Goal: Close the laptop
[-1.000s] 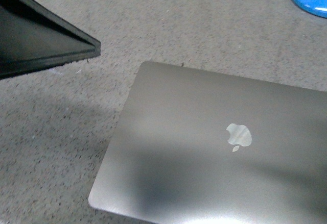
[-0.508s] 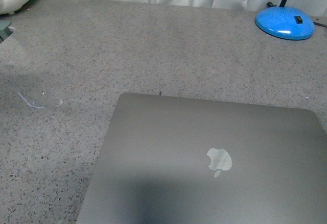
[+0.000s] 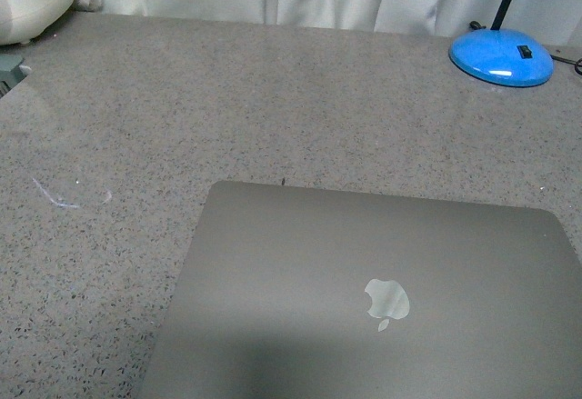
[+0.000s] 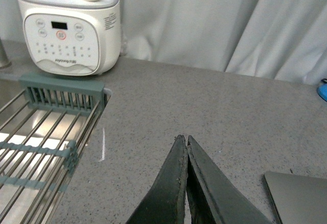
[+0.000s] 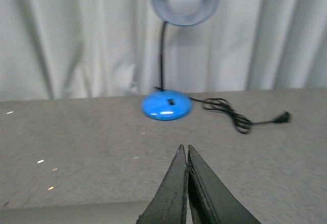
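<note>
1. The laptop [image 3: 364, 299] is seen lying flat on the counter [image 3: 227, 99], lid down and logo [image 3: 387, 300] up, at the near right of the front view. The lid is judged fully shut, so the task appears done.
2. No arm is seen in the front view; both are judged parked clear of the lid.
3. The left gripper [image 4: 186, 141] is pressed together at the tips, with nothing held. A corner of the laptop [image 4: 299, 196] is seen beside it.
4. The right gripper [image 5: 185, 150] is likewise closed and empty, pointed toward the lamp [image 5: 166, 104].
5. The lamp's cord [image 5: 230, 116] lies unplugged on the counter.
6. A cooker [image 4: 69, 27] stands behind the rack [image 4: 46, 132]; its panel print is too small to be read.
</note>
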Available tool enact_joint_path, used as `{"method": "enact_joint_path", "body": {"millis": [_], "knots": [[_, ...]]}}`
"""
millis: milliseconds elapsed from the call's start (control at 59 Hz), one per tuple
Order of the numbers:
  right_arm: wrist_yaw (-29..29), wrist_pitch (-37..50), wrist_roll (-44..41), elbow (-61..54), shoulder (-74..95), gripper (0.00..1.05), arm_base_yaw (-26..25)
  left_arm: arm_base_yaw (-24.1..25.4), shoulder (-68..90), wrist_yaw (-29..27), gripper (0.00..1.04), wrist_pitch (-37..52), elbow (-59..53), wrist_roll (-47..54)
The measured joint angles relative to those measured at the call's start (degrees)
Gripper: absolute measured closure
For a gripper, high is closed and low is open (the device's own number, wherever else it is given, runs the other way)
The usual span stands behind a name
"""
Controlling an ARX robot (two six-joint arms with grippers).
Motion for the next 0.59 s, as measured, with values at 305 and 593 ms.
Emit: {"method": "enact_joint_path", "body": {"millis": [305,593], "knots": [[-10.8,-1.9,-0.3,-2.9,-5.5,1.04,-11.0,-8.1,-13.2,-8.3,1.01,-9.1,-1.9,2.0],[-20.0,-2.8,-0.4,-2.9,-6.3,0.94,-20.7,-8.2,-13.5,-8.2,0.89,-9.1,-1.9,2.1]]}}
